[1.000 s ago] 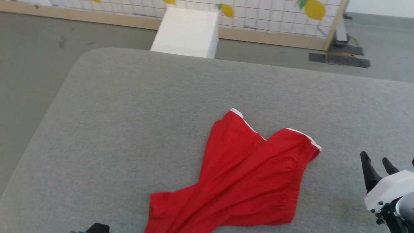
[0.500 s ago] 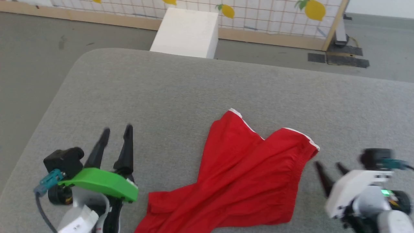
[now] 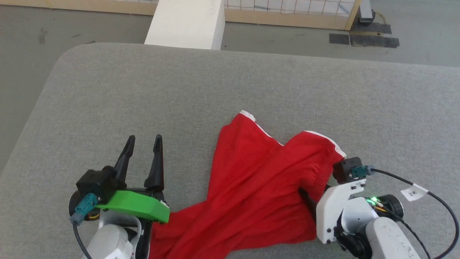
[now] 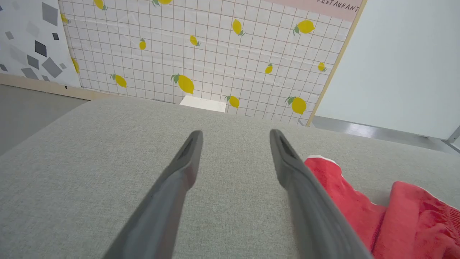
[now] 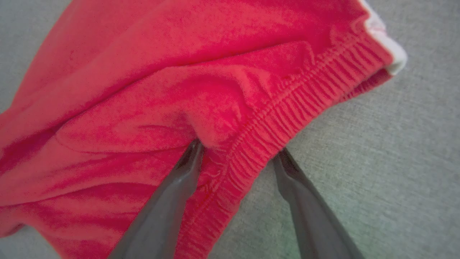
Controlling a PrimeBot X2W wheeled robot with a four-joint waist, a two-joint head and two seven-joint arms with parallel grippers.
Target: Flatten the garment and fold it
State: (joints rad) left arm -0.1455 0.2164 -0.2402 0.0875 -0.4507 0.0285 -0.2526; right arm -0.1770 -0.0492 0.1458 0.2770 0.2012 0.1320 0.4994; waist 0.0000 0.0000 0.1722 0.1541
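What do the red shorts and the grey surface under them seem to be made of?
Red shorts: soft matte cloth, perhaps cotton jersey; it creases loosely, and the waistband is gathered in stitched ribs, so likely elastic. Grey surface: matte textile cover with fine woven grain; rounded corners hint at padding.

Red garment (image 3: pixel 258 180), grey table (image 3: pixel 143 93), lemon-print wall (image 4: pixel 201 54)

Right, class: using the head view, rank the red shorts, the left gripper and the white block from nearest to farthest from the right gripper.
1. The red shorts: the right gripper has its open fingers astride their waistband.
2. The left gripper: across the shorts, on the robot's left, over the grey table.
3. The white block: on the floor beyond the table's far edge.
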